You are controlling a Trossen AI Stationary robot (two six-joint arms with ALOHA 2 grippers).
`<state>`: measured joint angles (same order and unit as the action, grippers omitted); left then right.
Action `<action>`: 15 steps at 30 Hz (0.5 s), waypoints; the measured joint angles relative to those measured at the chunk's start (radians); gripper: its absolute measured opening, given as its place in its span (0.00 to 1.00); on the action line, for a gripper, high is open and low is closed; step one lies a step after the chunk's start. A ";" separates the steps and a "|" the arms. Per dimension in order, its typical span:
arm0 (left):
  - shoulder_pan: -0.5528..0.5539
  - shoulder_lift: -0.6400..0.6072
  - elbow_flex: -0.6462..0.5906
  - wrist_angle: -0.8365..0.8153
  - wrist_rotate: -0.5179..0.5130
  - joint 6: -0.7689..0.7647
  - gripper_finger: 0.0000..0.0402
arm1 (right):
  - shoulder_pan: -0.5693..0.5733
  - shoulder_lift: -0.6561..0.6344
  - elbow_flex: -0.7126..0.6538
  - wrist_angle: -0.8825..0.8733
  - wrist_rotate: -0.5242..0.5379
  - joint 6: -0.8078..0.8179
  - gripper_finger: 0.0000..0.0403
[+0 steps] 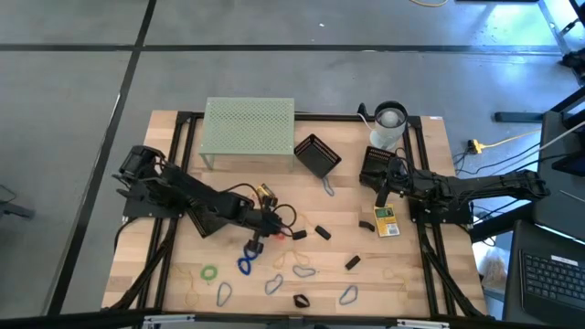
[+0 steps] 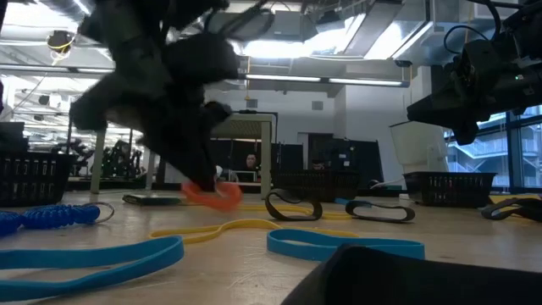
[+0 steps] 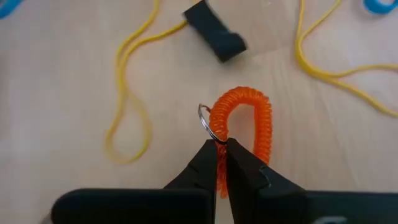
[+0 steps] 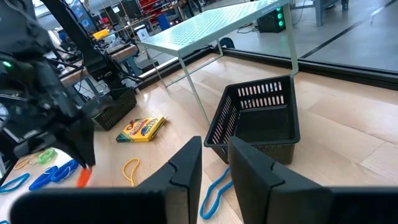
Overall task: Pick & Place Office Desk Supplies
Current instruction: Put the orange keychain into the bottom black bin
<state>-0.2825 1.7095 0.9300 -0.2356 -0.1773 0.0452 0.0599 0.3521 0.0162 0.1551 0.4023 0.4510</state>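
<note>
Gripping now: the left pincer (image 3: 221, 144) is clamping shut on the orange coil loop (image 3: 249, 124), biting it at the end just beside its little metal ring (image 3: 204, 118).
Left arm: it is reaching across the middle of the desk (image 1: 402, 292), with its pincer (image 1: 265, 236) sitting low over the wood.
Orange coil loop: it is hanging bent in an arch just off the desk, one end caught between the dark fingers (image 3: 245, 177); in the low view it is showing as an orange patch (image 2: 212, 195) a little above the surface under the arm.
Neighbours: a small black clip (image 3: 214, 34) is lying near the coil but apart from it, and a thin yellow rubber band (image 3: 127, 106) is trailing off to one side.
Blue loop: it is resting on the desk just beside the left pincer, toward the front edge (image 1: 245, 265).
Right pincer: it (image 4: 214, 146) is hanging with its fingers slightly apart, gripping nothing, over the right side of the desk (image 1: 382, 187).
Black basket: it is sitting beside the pale green stand (image 1: 249, 128), ahead of the right pincer (image 4: 261, 118).
Crayon boxes: one is lying flat just in front of the right arm (image 1: 387, 222); another is lying beyond the stand's leg near the left arm (image 4: 142, 129).
</note>
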 joint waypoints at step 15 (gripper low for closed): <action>-0.044 -0.356 0.164 -0.619 -0.063 -0.327 0.03 | 0.000 0.000 0.000 0.000 0.000 -0.002 0.20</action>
<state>-0.3264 1.3534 1.0943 -0.8549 -0.2400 -0.2819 0.0599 0.3519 0.0164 0.1551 0.4024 0.4494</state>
